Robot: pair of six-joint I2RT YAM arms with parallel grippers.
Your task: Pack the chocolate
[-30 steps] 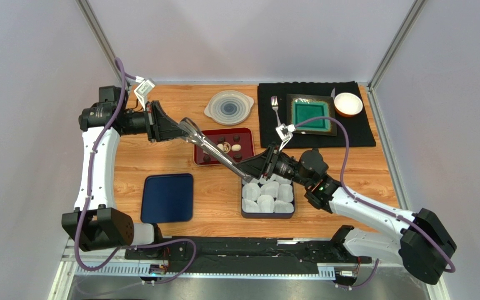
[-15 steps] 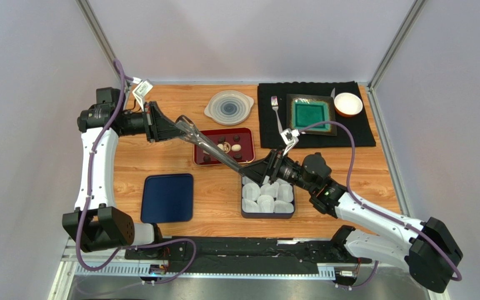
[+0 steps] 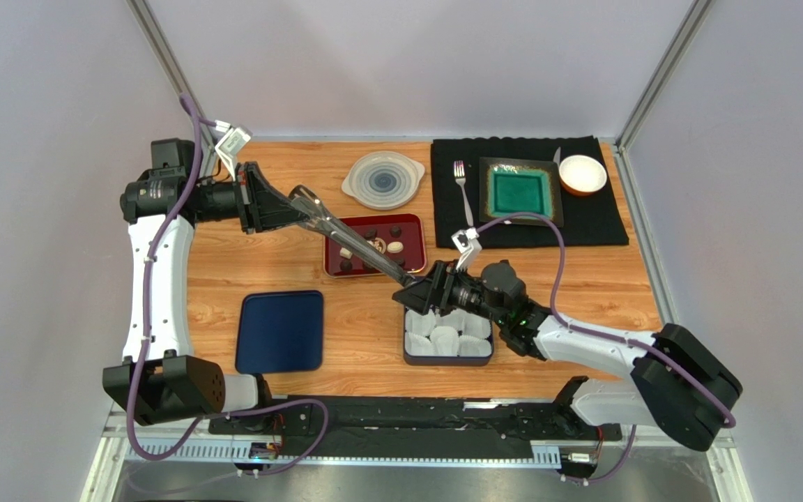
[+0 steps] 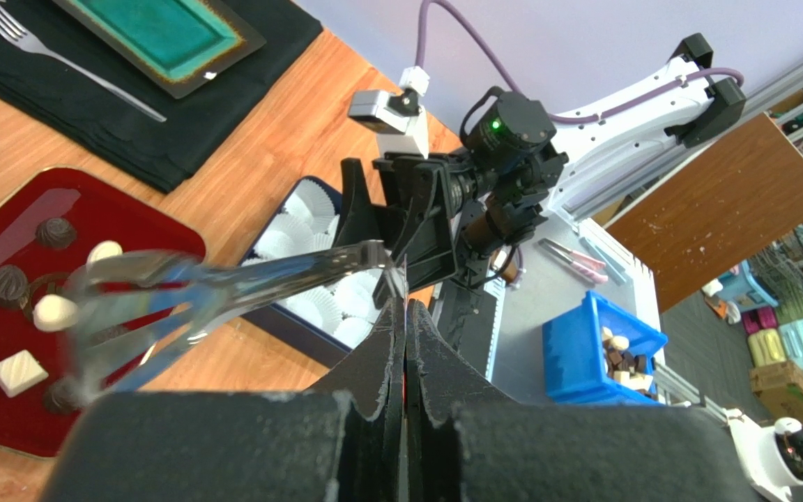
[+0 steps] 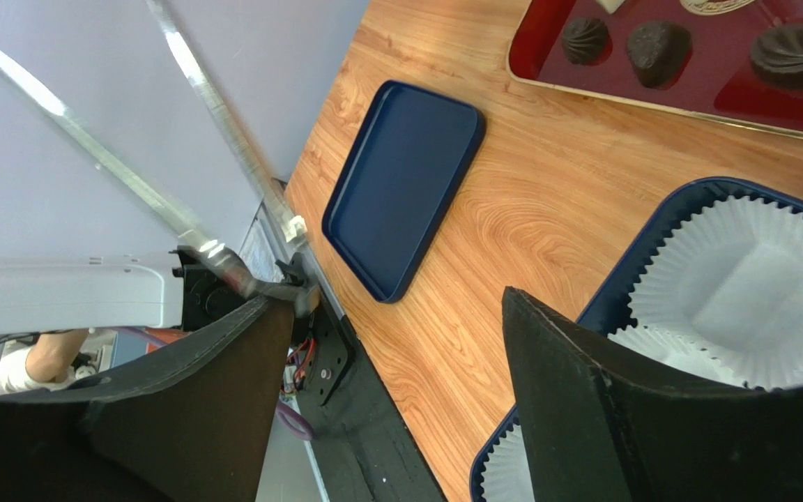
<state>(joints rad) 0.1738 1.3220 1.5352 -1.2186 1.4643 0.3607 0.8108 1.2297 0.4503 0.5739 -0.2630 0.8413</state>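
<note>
— Wooden table [image 3: 605,284]: where are your chocolates [image 3: 373,233]?
— In the dark red rectangular tray [image 3: 413,224]. Your left gripper [image 3: 294,206] is clamped on the long silvery tongs [image 3: 359,251]. Your right gripper [image 3: 405,298] gapes over the navy box [image 3: 448,360] of white paper cups [image 3: 444,337].

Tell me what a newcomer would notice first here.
Long metal tongs slant across the table, held by the shut jaws of the left gripper, hinge end at the right gripper, whose jaws stand open. Under them sits a red tray of chocolates. Nearer is a navy box of white paper cups.
</note>
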